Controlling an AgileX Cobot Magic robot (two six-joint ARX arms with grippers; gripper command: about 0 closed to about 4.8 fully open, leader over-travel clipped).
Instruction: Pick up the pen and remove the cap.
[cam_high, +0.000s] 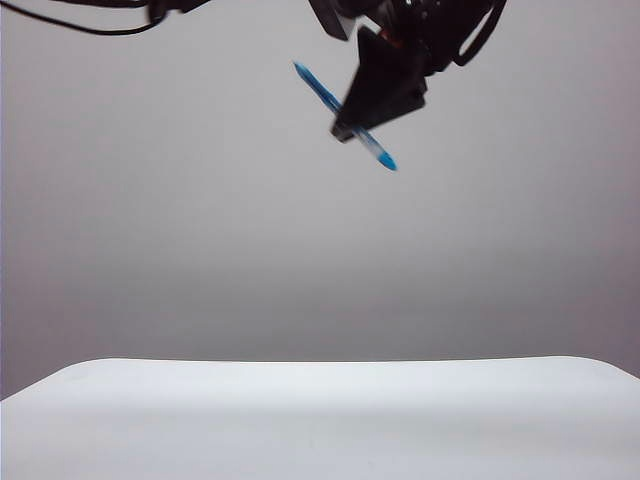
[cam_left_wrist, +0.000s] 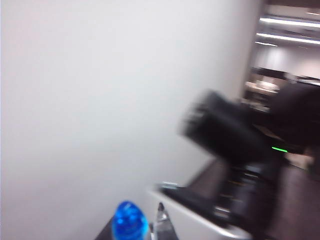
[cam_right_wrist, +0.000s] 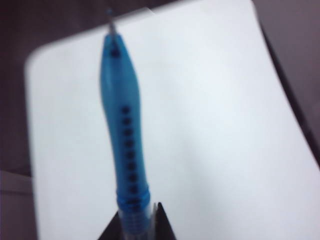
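Note:
The pen (cam_high: 318, 88) hangs slanted high above the table, with my right gripper (cam_high: 350, 128) shut on its barrel. Its blue end plug (cam_high: 386, 160) pokes out below the fingers. In the right wrist view the pen (cam_right_wrist: 122, 125) runs away from my right gripper (cam_right_wrist: 136, 225), its translucent blue front half and bare fine tip (cam_right_wrist: 111, 20) exposed over the white table. In the left wrist view the short blue cap (cam_left_wrist: 129, 221) sits between the fingers of my left gripper (cam_left_wrist: 135, 231), apart from the pen. I do not see the left gripper in the exterior view.
The white table (cam_high: 320, 420) lies far below both grippers. The right arm (cam_left_wrist: 235, 145) shows as a dark blur close in front of the left wrist camera. A black cable (cam_high: 90, 25) hangs at the top left of the exterior view.

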